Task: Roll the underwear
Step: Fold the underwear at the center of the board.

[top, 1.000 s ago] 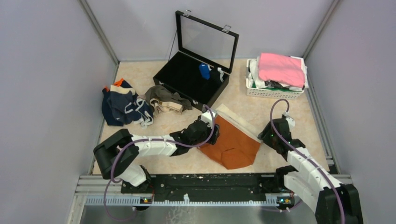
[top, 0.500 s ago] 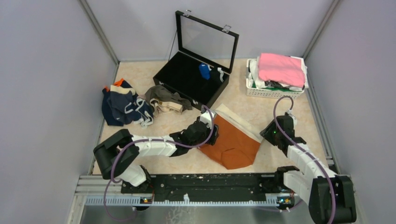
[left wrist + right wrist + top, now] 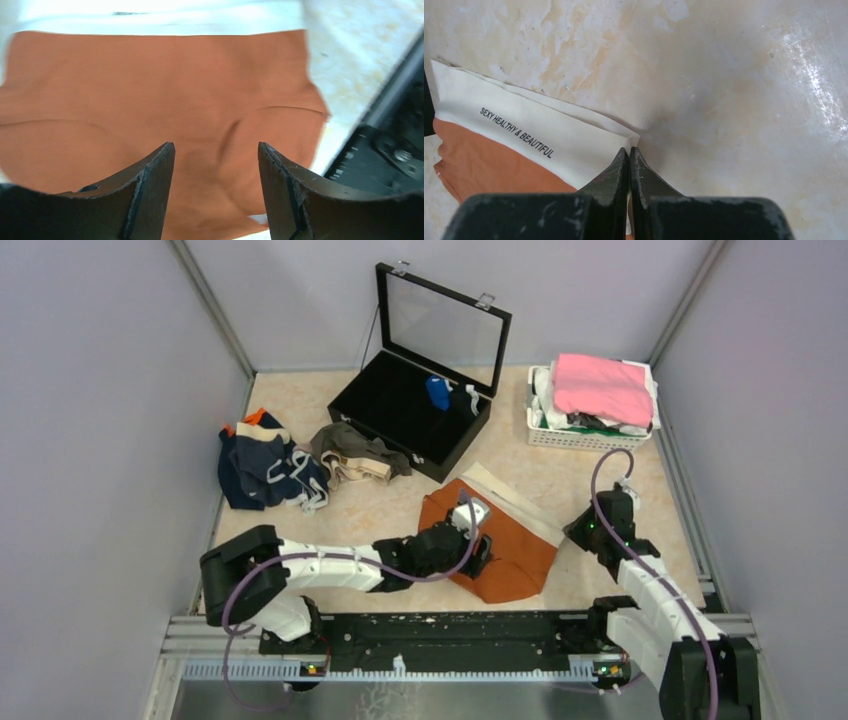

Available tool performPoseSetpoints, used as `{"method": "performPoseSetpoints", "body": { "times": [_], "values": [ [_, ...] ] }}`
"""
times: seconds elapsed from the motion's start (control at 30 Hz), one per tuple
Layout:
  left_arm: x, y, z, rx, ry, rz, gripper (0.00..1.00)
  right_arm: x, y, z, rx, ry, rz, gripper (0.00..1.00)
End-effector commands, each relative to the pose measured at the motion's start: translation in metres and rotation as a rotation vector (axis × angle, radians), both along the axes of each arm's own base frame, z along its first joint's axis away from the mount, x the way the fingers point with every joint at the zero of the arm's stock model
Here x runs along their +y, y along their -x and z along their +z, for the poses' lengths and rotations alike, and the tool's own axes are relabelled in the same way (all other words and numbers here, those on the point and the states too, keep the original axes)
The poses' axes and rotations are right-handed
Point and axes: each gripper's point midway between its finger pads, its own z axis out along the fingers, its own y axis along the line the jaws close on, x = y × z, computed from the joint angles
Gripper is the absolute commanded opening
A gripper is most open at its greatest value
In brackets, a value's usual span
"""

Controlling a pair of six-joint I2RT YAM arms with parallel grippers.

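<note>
A rust-orange underwear [image 3: 512,552] with a white waistband [image 3: 524,131] lies flat on the table between the two arms. My left gripper [image 3: 478,550] hovers low over its orange middle [image 3: 165,85]. Its jaws stand open [image 3: 215,146] with only cloth showing beneath them. My right gripper [image 3: 580,530] is at the right end of the waistband, and its fingers [image 3: 629,149] are pressed together on the waistband's corner. More underwear lies at the back left: a navy heap [image 3: 262,470] and an olive-brown piece [image 3: 350,450].
An open black case [image 3: 395,412] with a raised lid stands at the back centre, a blue item [image 3: 438,392] inside it. A white basket [image 3: 585,437] at the back right holds a bright pink cloth [image 3: 600,385]. Grey walls close in on both sides.
My left gripper slid right and nearer, from the underwear's left edge onto its middle. My right gripper moved slightly away from me and shut at the waistband corner.
</note>
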Motion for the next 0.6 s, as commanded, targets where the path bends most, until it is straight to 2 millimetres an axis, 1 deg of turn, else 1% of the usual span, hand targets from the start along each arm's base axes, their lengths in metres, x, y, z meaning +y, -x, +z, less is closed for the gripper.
{"method": "performPoseSetpoints", "body": {
  "times": [0.0,0.07,0.1,0.23,0.3,0.4,0.47,0.57],
  "values": [
    [-0.048,0.036,0.009,-0.004,0.034,-0.111,0.69,-0.004,0.008,0.005,-0.020,-0.008,-0.034,0.00],
    [-0.066,0.052,0.001,0.010,0.017,-0.149,0.69,-0.003,0.012,0.005,-0.022,-0.021,-0.038,0.00],
    [-0.075,0.064,-0.004,0.011,0.004,-0.180,0.69,-0.002,0.015,0.004,-0.017,-0.026,-0.038,0.00],
    [-0.104,0.092,-0.003,-0.021,-0.011,-0.263,0.70,0.003,0.025,0.003,-0.010,-0.070,-0.049,0.00],
    [-0.113,0.099,-0.006,-0.034,-0.033,-0.284,0.70,0.009,0.029,0.002,-0.008,-0.113,-0.051,0.00],
    [-0.123,0.106,-0.010,-0.045,-0.054,-0.299,0.70,0.012,0.032,0.000,-0.019,-0.139,-0.052,0.00],
    [-0.129,0.109,-0.010,-0.054,-0.066,-0.300,0.70,0.013,0.034,-0.002,-0.019,-0.147,-0.051,0.00],
    [-0.133,0.110,-0.020,-0.062,-0.104,-0.287,0.70,0.014,0.034,-0.004,-0.018,-0.150,-0.049,0.00]
  ]
}}
